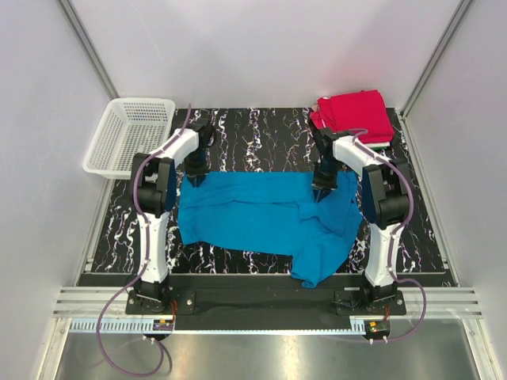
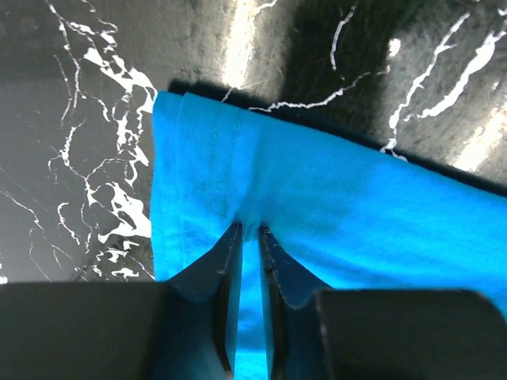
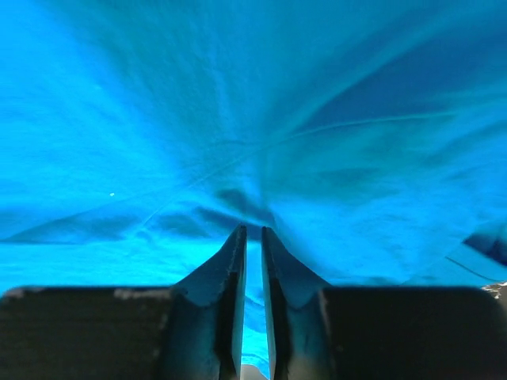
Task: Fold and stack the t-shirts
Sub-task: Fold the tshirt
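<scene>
The blue t-shirt (image 1: 253,214) is lying spread across the middle of the black marbled table (image 1: 261,131). It is rumpled, and one part is trailing toward 5 o'clock, reaching the table's near edge.

The left gripper (image 1: 196,180) is pointing down at the shirt's 10 o'clock corner. In the left wrist view the left gripper (image 2: 249,229) is standing with its jaws only narrowly parted. Its tips are pressing on the blue t-shirt (image 2: 356,214) just inside the stitched hem, where a small pucker is showing.

The right gripper (image 1: 322,192) is coming down on the shirt's right part, well inside its far edge. Close up, the right gripper (image 3: 253,229) is showing the same narrow slit. Folds of the blue t-shirt (image 3: 238,103) are radiating from its tips.

A folded red t-shirt (image 1: 356,115) is sitting on top of a stack at the table's 1 o'clock corner. The edges of the cloths beneath it are too small to tell apart.

A white mesh basket (image 1: 141,101) is resting at 10 o'clock, just beside the table's left edge.
</scene>
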`<move>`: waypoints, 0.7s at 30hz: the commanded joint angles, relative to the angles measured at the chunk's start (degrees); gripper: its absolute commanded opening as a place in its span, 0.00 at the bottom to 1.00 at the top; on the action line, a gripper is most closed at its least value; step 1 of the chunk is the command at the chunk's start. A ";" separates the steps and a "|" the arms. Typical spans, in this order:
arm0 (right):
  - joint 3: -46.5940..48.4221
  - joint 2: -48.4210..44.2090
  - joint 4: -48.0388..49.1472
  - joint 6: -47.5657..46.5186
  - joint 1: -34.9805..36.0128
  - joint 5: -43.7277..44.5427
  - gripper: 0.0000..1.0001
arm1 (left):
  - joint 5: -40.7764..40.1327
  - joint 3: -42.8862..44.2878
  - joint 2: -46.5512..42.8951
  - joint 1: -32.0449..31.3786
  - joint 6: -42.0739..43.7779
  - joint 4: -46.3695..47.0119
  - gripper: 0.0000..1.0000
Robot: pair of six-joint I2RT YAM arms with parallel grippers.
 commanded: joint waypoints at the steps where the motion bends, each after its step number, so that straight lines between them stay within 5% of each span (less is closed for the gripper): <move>1: 3.38 -7.17 2.83 -0.87 -3.02 1.50 0.21 | 3.79 -0.11 -6.59 0.36 0.58 0.01 0.23; 9: 9.09 -3.85 1.43 -3.16 -6.45 3.62 0.22 | 7.32 -8.37 -16.17 0.27 2.33 2.82 0.31; 21: 13.93 5.30 0.29 -1.66 -9.71 9.06 0.20 | 8.02 -8.92 -13.38 0.27 4.80 3.18 0.31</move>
